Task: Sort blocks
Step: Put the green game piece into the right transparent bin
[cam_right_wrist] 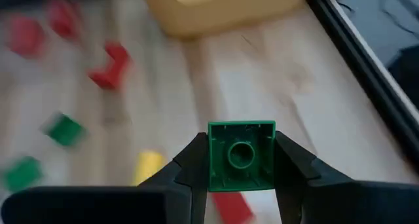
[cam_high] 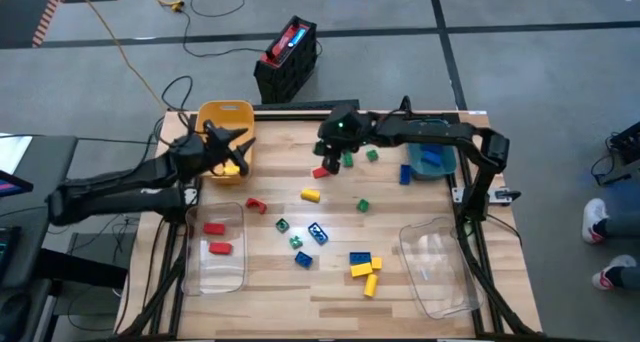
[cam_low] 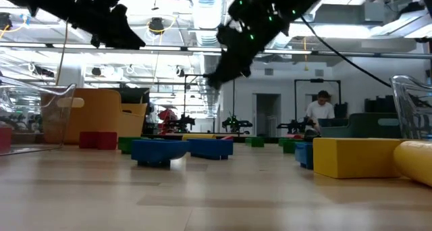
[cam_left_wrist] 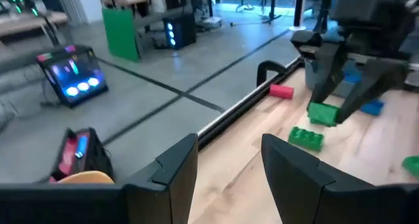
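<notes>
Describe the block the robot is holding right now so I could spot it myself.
Find the yellow bin at the table's far edge, then the right gripper beside it. Clamped between its fingers is a square green block, lifted off the table while every other loose green block lies on the wood.

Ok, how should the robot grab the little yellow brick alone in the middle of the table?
From straight above, pinching its two long flat sides at the middle. The small yellow plastic brick lies flat, nothing touching it. The left gripper is open over the yellow bin; the right gripper holds a green brick.
</notes>
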### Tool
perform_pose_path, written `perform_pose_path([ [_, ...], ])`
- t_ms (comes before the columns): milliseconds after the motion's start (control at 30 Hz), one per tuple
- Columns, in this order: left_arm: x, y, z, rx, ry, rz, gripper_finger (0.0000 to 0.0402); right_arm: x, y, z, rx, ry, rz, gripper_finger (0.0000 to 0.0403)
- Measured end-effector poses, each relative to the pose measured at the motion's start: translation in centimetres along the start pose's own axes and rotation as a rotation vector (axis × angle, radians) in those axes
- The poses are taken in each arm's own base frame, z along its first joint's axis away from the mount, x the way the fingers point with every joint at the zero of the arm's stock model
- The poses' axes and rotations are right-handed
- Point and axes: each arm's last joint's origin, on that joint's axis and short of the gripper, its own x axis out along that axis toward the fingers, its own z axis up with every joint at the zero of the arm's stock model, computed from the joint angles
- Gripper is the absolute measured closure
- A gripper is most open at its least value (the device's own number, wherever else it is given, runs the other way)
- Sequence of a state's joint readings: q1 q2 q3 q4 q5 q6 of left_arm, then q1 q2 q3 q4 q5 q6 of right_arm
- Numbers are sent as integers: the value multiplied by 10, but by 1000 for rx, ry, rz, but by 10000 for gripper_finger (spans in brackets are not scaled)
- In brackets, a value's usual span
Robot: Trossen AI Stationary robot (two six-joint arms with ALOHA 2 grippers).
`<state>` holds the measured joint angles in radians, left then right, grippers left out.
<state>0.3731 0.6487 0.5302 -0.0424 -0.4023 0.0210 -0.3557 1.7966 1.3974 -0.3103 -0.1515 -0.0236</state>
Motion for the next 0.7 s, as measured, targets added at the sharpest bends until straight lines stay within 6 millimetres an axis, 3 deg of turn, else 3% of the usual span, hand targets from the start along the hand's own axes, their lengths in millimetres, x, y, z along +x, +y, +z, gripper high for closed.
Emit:
perform_pose_path([
  [133,-1,7,10,-48,19,-48,239,-5,6,22,36,-78,90,269],
  [400,0,7,8,-110,40,-78,239,19,6,58,-38,-114,99,269],
  [600,1,3,7,-142,58,-176,239,0,14,68,-19,-125,108,269],
  [700,4,2,4,-138,82,-197,239,-9,22,63,-28,-48,120,269],
])
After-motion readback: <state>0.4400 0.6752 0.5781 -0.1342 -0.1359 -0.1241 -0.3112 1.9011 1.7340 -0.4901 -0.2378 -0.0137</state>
